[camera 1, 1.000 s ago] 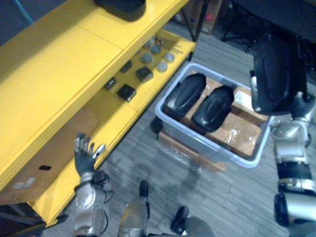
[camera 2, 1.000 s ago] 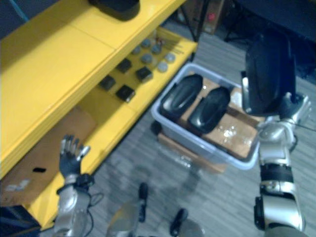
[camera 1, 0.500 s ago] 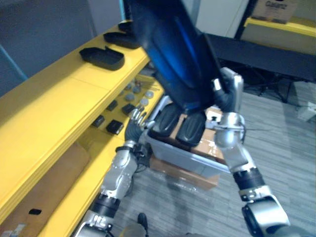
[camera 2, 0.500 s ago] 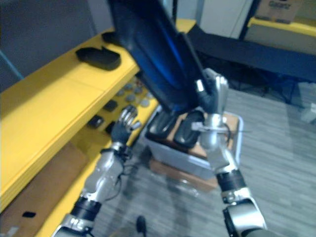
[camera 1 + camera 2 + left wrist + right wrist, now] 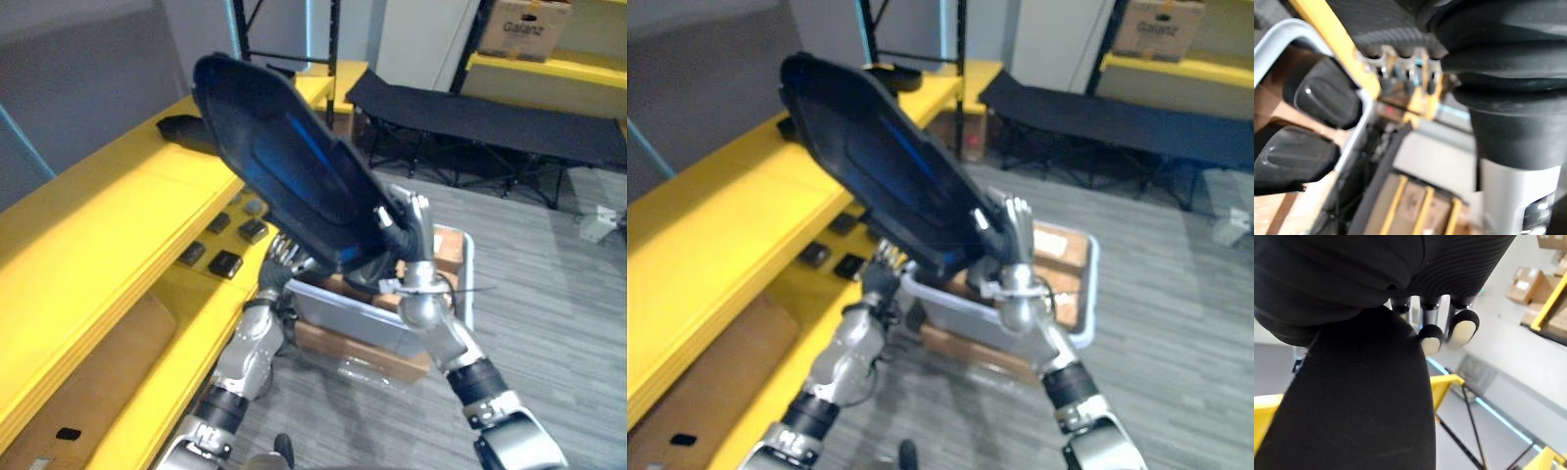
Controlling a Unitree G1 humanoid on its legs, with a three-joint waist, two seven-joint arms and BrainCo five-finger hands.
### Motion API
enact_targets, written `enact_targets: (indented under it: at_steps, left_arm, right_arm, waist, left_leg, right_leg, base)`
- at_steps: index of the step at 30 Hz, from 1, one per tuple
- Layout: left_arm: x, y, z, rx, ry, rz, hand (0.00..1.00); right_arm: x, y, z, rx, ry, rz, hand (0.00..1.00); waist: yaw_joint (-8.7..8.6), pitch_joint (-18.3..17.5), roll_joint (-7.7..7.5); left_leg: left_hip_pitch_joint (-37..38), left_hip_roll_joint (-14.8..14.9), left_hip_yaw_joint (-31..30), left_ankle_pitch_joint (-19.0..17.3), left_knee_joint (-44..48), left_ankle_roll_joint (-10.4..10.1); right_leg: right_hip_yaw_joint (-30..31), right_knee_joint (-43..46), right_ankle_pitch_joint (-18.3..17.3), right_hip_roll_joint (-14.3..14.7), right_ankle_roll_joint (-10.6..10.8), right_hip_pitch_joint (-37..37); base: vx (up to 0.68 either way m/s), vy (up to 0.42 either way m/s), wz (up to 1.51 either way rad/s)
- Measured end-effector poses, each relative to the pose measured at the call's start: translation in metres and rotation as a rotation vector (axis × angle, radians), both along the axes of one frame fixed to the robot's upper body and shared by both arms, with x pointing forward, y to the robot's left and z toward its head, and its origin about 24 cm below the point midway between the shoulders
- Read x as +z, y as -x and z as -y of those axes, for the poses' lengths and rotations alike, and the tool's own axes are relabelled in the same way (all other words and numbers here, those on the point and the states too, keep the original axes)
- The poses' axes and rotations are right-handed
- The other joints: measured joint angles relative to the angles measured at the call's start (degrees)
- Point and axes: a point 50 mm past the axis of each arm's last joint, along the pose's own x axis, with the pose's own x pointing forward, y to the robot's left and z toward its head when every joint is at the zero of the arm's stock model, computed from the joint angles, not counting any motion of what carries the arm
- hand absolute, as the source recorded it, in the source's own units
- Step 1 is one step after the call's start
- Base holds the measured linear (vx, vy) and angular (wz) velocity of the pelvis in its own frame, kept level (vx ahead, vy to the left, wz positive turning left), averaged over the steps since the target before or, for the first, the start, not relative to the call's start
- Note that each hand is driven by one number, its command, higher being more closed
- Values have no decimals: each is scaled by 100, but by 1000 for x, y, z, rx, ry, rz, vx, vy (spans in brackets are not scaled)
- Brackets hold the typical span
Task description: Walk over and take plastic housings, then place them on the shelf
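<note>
right hand (image 5: 406,228) clamped on housing (image 5: 284,157) low end; long axis slants up toward shelf (image 5: 98,225); left hand (image 5: 282,258) state unclear.

The left arm (image 5: 245,351) and right arm (image 5: 448,339) are silver-grey rounded shells with black bands at the joints. A dark ribbed cover (image 5: 1459,259) wraps each wrist. The left hand (image 5: 279,262) and right hand (image 5: 409,227) have silver fingers with dark, pale-padded tips (image 5: 1462,331).

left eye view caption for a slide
Right hand holds a black plastic housing up beside the yellow shelf, near the grey bin.
</note>
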Motion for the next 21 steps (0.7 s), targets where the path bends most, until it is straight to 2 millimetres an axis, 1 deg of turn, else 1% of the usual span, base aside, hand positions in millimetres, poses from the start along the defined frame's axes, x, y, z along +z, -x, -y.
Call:
enact_targets:
  at_steps: [4, 7, 9, 13, 17, 21]
  left_arm:
    - [0, 0, -1, 1, 35, -2, 0]
    - [0, 0, -2, 4, 32, -1, 0]
    - [0, 0, -3, 15, 25, -3, 0]
    - [1, -1, -6, 54, -30, 3, 0]
    - [3, -3, -16, 120, -85, 14, 0]
    - [3, -4, -23, 119, -54, 19, 0]
  right_arm:
    - [-4, 2, 0, -5, -1, -7, 100]
    - [-12, 2, 1, -26, -5, -24, 100]
    - [-17, 4, 5, -54, -21, -27, 100]
    - [-21, 7, 7, -83, -30, -14, 100]
    - [-21, 7, 14, -120, -43, -2, 100]
    - [-10, 6, 26, -166, -76, 41, 100]
  waist:
    - [-6, -5, -8]
    - [-6, -10, -8]
    - [-4, -11, -10]
    - [-1, -17, -20]
    - [0, -88, -98]
    - [-2, -94, -109]
  left_leg:
    - [0, -4, -4, 11, 0, 4]
    - [0, -4, -10, 22, -2, 10]
    - [-2, -4, -10, 25, -2, 13]
    - [-9, -4, -10, 29, -3, 19]
    - [-23, -3, -11, 29, -3, 18]
    - [-31, -4, -12, 29, -3, 18]
  right_leg:
    - [0, -14, 14, 1, -5, 5]
    - [-1, -17, 20, 4, -9, 6]
    - [0, -30, 34, 5, -7, 9]
    - [0, -43, 46, 6, -4, 7]
    - [0, -50, 46, 10, -4, -1]
    - [1, -48, 49, 10, 0, -9]
  base:
    - [0, 0, 0]
    - [0, 0, 0]
    - [0, 0, 0]
    - [0, 0, 0]
    - [0, 0, 0]
    - [0, 0, 0]
